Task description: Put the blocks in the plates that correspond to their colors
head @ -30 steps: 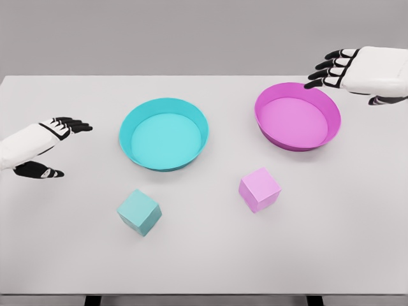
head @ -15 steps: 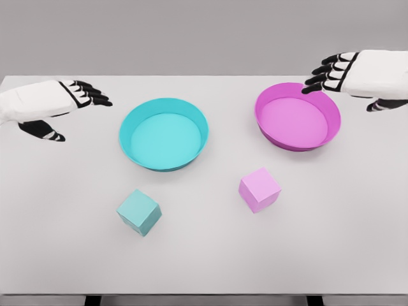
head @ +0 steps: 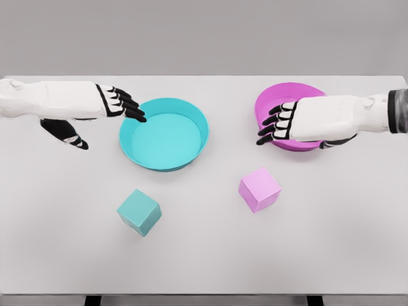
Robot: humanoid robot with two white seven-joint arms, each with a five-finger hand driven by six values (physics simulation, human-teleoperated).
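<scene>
The teal block point(head: 139, 212) and pink block point(head: 259, 189) lie on the tabletop point(head: 204, 261), each in front of its matching plate point(head: 164, 133), point(head: 297, 115). The left hand point(head: 95, 105) hovers beside the teal plate, fingers extended, holding nothing. The right hand point(head: 299, 122) hangs over the pink plate, fingers loosely spread, empty.

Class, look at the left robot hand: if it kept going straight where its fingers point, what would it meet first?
Probably the teal plate: the left robot hand points right, fingertips at its near rim, though height above it is unclear.
</scene>
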